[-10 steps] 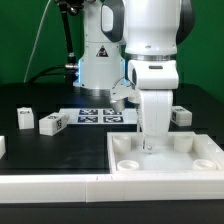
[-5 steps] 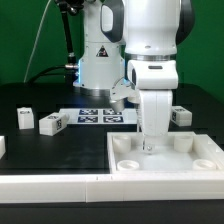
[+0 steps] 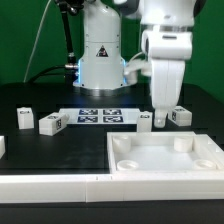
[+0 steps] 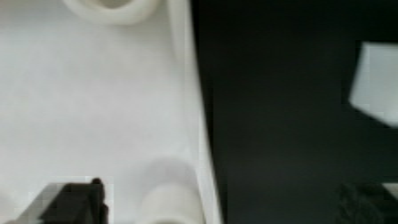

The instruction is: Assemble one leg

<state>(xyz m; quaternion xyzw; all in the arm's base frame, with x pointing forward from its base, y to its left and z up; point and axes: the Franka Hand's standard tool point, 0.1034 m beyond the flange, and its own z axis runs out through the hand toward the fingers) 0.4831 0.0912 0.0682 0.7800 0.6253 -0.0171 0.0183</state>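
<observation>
Several small white legs with marker tags lie on the black table: two at the exterior view's left (image 3: 23, 118) (image 3: 51, 123), one by the marker board (image 3: 145, 121) and one at the right (image 3: 181, 116). My gripper (image 3: 163, 122) hangs open and empty between those last two legs, just above the far edge of the large white square piece (image 3: 165, 158). In the wrist view my gripper (image 4: 222, 205) is spread wide over that piece's edge (image 4: 98, 110), with a blurred white block (image 4: 374, 85) on the dark table beside it.
The marker board (image 3: 100, 116) lies in the middle behind the large piece. A low white wall (image 3: 50, 186) runs along the front. Another small white part (image 3: 2, 146) sits at the left edge. The robot base (image 3: 100, 60) stands behind.
My gripper has lifted from the large piece's far socket area and moved to the exterior view's right, toward the legs there. The parts have not moved.
</observation>
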